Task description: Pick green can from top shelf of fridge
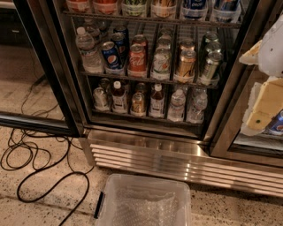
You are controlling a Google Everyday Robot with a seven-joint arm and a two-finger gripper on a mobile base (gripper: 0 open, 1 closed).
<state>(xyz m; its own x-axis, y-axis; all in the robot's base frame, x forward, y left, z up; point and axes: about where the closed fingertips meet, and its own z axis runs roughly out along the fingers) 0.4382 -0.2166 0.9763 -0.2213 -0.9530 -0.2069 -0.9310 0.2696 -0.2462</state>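
The fridge stands in front of me with its glass door swung open to the left. On the top shelf, at the picture's upper edge, only the lower part of the green can shows, between a red can and a pale one. The shelf below holds a Pepsi can, a red cola can and a lane of dark greenish cans at the right. My gripper, cream and white, is at the right edge, outside the fridge and well right of and below the green can.
A clear plastic bin stands on the floor in front of the slatted steel base. Black cables loop over the floor at the left. The bottom shelf holds small bottles. A blue can shows behind the gripper.
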